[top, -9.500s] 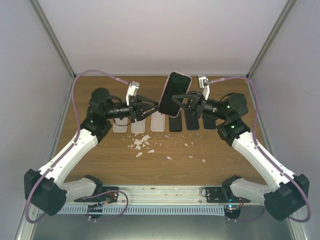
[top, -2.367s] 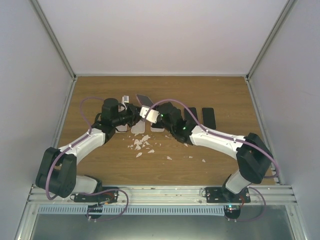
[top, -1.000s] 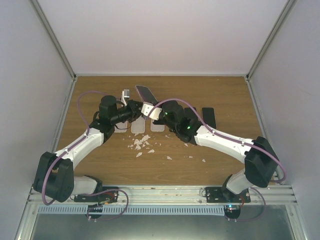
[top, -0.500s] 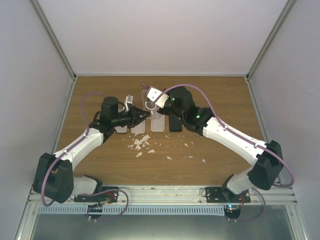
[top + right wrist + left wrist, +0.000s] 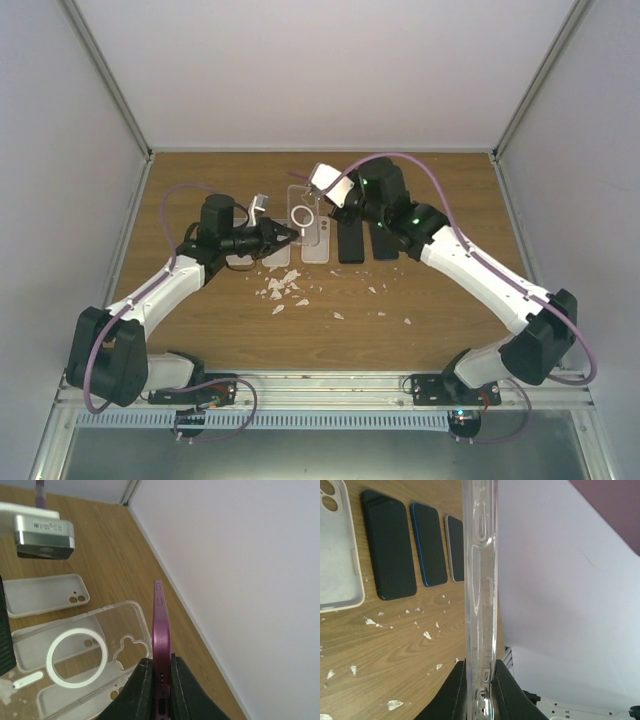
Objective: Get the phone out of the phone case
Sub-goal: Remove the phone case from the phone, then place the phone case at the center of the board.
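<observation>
Two separate pieces already: the left gripper [image 5: 479, 680] pinches the empty clear case [image 5: 480, 580] on edge above the table [image 5: 200, 320], and the right gripper [image 5: 160, 672] pinches the purple phone [image 5: 161, 625] near it, so only setting them down seems left.

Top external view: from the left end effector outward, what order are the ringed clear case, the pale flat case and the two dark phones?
1. Ringed clear case, gripped in the left end effector.
2. Pale flat case, on the table just right.
3. Black phone, next to the right.
4. Second dark phone, farthest right.
</observation>
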Controlling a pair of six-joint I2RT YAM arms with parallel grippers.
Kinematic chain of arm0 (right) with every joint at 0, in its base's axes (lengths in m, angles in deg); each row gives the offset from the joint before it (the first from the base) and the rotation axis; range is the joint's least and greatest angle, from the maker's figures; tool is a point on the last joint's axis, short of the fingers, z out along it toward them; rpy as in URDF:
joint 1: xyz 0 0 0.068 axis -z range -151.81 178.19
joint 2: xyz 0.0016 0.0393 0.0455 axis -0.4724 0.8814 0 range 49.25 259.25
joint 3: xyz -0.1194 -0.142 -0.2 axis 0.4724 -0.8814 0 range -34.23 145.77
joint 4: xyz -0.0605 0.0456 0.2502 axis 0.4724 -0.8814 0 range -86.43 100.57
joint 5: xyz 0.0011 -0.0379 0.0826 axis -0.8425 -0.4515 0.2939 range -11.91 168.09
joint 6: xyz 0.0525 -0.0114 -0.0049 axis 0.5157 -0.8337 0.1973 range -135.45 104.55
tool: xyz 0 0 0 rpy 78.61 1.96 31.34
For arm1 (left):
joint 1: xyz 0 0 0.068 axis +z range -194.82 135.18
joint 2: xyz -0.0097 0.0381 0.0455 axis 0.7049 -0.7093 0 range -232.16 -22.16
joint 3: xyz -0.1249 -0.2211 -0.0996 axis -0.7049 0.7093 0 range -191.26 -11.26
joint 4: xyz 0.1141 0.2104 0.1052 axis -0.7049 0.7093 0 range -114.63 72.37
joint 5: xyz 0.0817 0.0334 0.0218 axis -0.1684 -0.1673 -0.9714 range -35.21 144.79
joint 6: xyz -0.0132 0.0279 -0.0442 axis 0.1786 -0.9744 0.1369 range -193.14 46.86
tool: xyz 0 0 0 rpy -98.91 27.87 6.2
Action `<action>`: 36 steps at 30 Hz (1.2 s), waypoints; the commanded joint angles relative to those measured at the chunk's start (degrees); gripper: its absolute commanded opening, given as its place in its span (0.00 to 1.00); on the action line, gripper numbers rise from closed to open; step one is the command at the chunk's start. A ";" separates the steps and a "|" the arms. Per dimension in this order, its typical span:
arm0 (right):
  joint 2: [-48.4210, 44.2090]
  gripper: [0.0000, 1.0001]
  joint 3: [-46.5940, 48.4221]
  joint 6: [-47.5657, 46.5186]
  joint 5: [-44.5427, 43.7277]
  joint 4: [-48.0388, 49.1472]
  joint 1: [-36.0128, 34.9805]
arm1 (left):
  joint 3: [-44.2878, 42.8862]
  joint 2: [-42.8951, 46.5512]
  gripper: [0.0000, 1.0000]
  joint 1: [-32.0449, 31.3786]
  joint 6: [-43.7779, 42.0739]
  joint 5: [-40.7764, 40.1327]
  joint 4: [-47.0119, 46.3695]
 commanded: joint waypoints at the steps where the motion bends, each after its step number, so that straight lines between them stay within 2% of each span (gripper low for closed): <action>1: -3.30 0.01 5.27 3.66 6.31 -1.31 1.96 | -2.46 1.37 0.00 1.72 -8.13 2.45 0.76; 7: -3.97 0.00 8.22 6.22 11.88 -3.91 4.95 | -4.14 1.17 0.00 5.93 -21.01 5.20 7.10; 11: -5.17 0.00 7.90 6.26 14.87 -5.21 6.24 | -3.71 2.17 0.00 12.44 -27.79 8.08 10.62; 19: -7.13 0.00 5.75 6.61 17.24 -6.17 7.89 | -4.92 1.84 0.00 28.73 -50.39 17.27 24.83; 24: -7.28 0.01 4.88 6.77 18.17 -6.21 8.20 | -10.80 -4.68 0.00 36.92 -67.12 15.48 39.34; 29: -7.10 0.00 4.69 6.81 19.35 -6.49 8.34 | -14.21 -12.53 0.00 43.38 -76.01 13.00 46.35; 36: -7.02 0.00 4.43 6.67 19.46 -6.69 8.34 | -18.52 -23.95 0.00 47.80 -84.19 10.32 51.24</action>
